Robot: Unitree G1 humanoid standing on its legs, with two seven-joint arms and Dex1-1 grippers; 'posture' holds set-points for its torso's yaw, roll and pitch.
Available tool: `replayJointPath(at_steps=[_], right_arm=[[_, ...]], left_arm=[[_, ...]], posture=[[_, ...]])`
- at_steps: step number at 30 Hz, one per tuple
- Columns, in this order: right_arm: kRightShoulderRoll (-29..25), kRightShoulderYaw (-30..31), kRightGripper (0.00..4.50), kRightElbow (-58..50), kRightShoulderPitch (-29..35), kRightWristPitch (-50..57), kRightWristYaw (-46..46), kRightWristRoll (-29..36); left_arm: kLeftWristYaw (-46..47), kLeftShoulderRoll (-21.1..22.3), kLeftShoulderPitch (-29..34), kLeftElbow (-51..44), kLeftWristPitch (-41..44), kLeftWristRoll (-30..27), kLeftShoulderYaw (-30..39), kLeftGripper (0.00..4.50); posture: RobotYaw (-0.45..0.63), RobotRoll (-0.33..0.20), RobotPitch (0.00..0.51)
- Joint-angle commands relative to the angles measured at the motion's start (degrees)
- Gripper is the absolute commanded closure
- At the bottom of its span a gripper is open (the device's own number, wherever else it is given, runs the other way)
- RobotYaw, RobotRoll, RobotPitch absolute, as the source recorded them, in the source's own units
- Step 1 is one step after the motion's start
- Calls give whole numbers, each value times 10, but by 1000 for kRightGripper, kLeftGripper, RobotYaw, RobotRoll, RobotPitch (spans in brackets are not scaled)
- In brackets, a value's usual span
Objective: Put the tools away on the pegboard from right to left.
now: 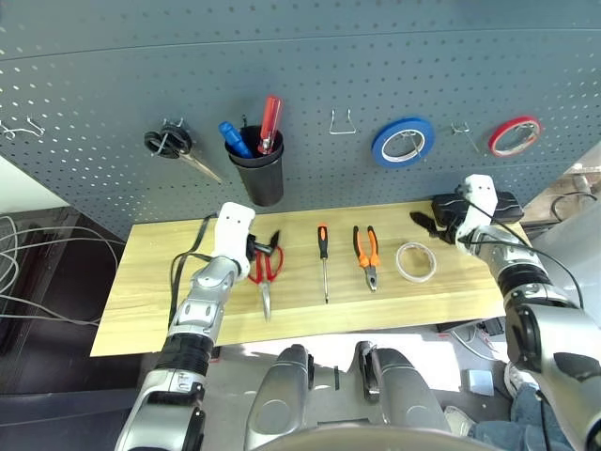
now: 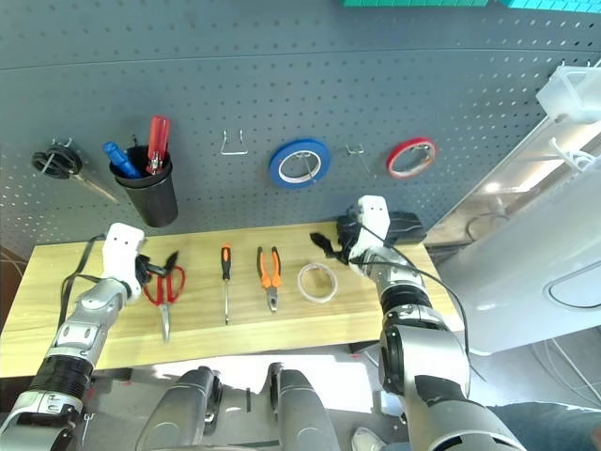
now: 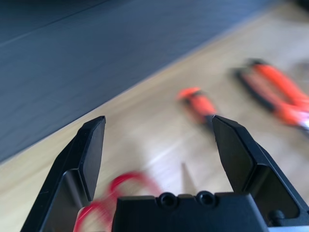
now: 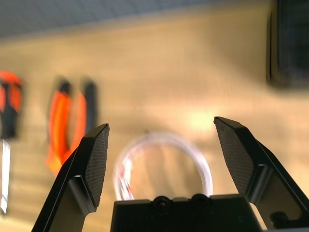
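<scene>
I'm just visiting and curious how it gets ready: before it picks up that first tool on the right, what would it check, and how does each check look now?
1. First tool by the right-to-left order, the whitish tape roll, lies flat on the table: ok.
2. Right pincer open, roll between its fingers in the wrist view: ok.
3. Right pincer holds nothing: ok.
4. Free hook on the pegboard for the roll: ok.
5. Left pincer open, beside the red-handled scissors, away from the roll: ok.
6. Right pincer low enough to grip: not yet.
</scene>
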Motion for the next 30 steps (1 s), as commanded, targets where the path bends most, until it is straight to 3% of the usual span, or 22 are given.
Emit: replayJointPath(at_steps=[1,7,20,30], right_arm=[[3,32,25,-37,16,68,-19,-24],[7,67,25,-33,12,100,-48,-57],[24,48,25,34,-1,94,-139,-59],[16,29,3446,75,-5,34,-160,-57]], left_arm=[[-45,2,-18,-11,3,26,-56,0],[-87,-7,-47,6,-8,59,-125,0],[-111,-2,-35,-3,-35,70,-135,0],[-113,-2,-36,11,-54,75,-133,0]], posture=[[48,0,183],[61,0,189],[86,0,200],[71,0,194]])
